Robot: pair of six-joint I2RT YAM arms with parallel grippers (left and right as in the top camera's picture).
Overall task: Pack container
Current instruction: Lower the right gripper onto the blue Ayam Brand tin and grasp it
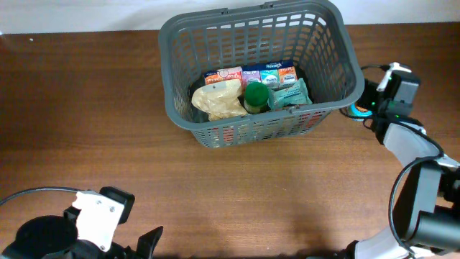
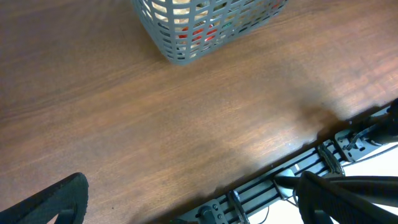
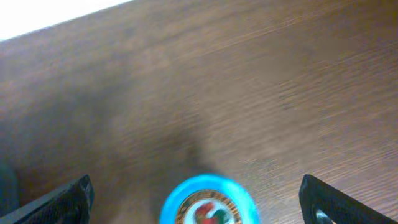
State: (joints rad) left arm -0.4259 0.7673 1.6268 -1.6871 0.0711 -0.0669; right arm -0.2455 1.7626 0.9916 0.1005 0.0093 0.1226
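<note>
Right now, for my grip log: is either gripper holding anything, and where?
Nothing is held: left gripper and right gripper are open; blue-rimmed disc untouched.

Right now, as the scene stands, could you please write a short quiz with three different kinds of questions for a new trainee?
1. True or false: the blue round object lies inside the container.
2. Which tool is nearer to the container? A) the left tool B) the right tool
3. Fill in: the round cap among the items in the container is coloured ____.
Key: 1 false; 2 B; 3 green.
</note>
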